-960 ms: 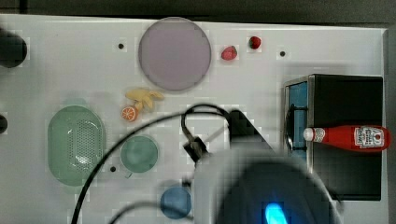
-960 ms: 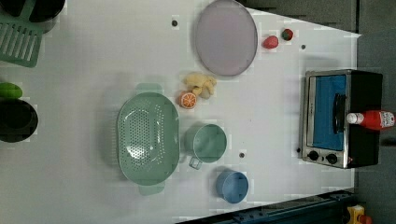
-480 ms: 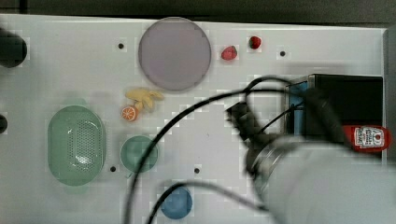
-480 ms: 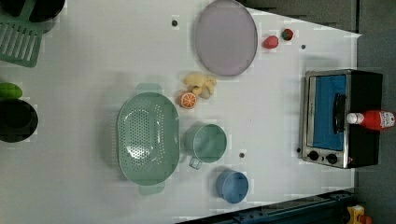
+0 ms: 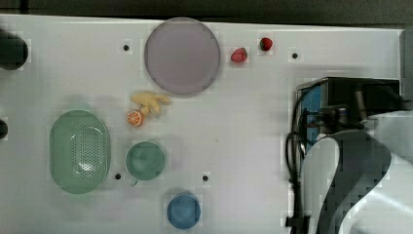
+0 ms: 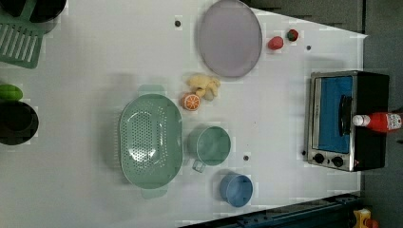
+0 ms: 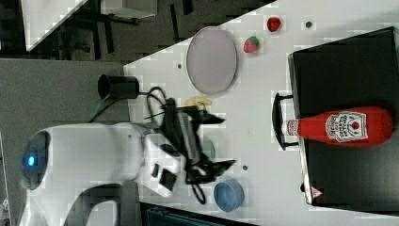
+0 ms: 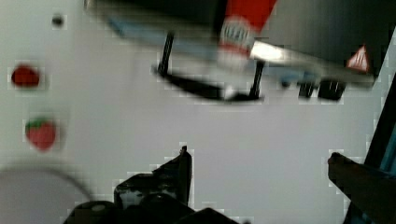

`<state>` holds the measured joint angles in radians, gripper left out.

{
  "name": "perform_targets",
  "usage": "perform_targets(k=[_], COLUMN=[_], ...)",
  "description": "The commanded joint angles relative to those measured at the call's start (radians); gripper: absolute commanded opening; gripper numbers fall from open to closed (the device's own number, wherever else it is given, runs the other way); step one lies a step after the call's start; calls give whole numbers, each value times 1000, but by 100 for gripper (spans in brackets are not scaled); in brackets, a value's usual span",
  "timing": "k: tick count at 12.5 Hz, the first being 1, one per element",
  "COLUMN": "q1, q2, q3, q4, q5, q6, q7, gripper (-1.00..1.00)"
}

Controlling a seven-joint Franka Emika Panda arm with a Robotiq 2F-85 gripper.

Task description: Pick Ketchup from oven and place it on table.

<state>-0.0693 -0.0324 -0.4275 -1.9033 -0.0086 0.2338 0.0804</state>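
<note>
- Ketchup lying on its side atop oven, right side of the right view; white cap pointing toward the door handle and overhanging the front edge; also at right edge of the left view, on the oven's black top.
- Oven standing on table, at the left view's right; blue glass door and 2 knobs facing the table's middle.
- Gripper spread wide open, empty, left of centre in the right view; fingers pointing toward the oven, well apart from the ketchup; in the wrist view fingers dark at the lower edge, ketchup and oven along the upper edge.
- In the top view, white arm covering the lower right, over the oven.
- Elsewhere on the table in the left view: grey plate upper centre; 2 strawberries just right of it; green colander centre left; green cup beside it; blue bowl lower centre; orange slice touching a pale yellow item.
</note>
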Motion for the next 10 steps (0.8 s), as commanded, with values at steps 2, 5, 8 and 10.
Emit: perform_targets(k=[2,5,8,10], q1=[1,-13,-28,-44], q2=[70,195,267,305], q3=[-104,-180,-197,-200], q4=[17,29,30,30], q5=[21,23,52,70], q6=[216,312,340,407], q7=[-25,-25,-25,-25], gripper=[100,100,100,100])
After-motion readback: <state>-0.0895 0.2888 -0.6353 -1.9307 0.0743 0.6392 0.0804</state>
